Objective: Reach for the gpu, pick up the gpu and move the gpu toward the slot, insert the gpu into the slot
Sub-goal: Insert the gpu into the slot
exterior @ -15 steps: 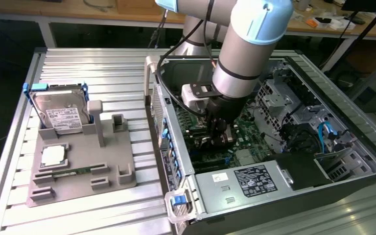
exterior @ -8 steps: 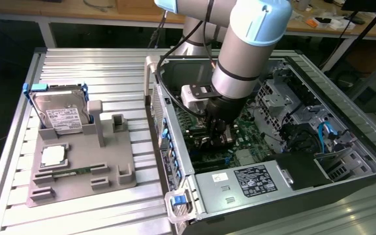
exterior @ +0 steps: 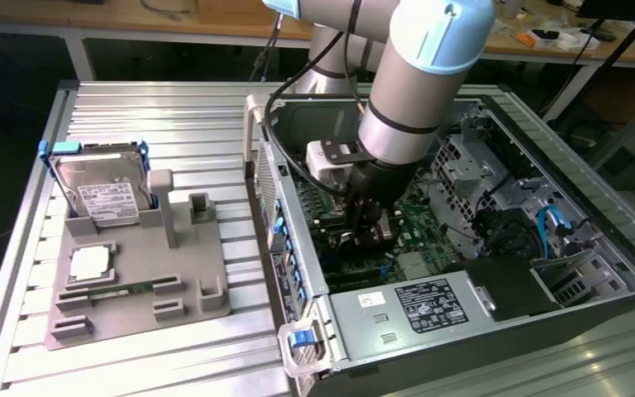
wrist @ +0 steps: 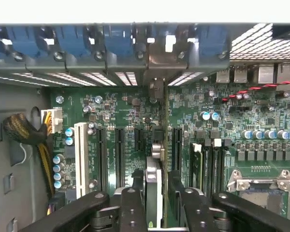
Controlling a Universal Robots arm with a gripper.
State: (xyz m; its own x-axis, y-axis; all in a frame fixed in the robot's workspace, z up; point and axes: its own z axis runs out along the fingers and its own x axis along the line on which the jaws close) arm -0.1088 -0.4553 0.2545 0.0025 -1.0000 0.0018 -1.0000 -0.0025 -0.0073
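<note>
1. Exterior view: the arm reaches down into the open computer case (exterior: 582,289) on the table (exterior: 130,107). The gripper (exterior: 367,227) hangs low over the green motherboard (exterior: 422,215), close to the rear wall with its blue slot clips. A hard drive (exterior: 102,194) stands in a grey fixture (exterior: 130,281) on the exterior view's left, well apart from the work.

2. Wrist view: the gpu (wrist: 153,181) is held on edge above the motherboard, seen edge-on between the two gripper fingers (wrist: 131,205). Its long axis runs from the gripper toward the rear bracket wall (wrist: 111,48), with its metal end bracket at that wall. It seems held above its slot (wrist: 157,137), not yet seated, though the card hides most of the socket.

3. Gripper state: the fingers press on the card from either side, so I judge it closed and the card held.

4. Step in hand, as a judgement: the gpu is still being brought to and aligned with its slot. What remains is to align the card, press it into the slot and then release it.
</note>
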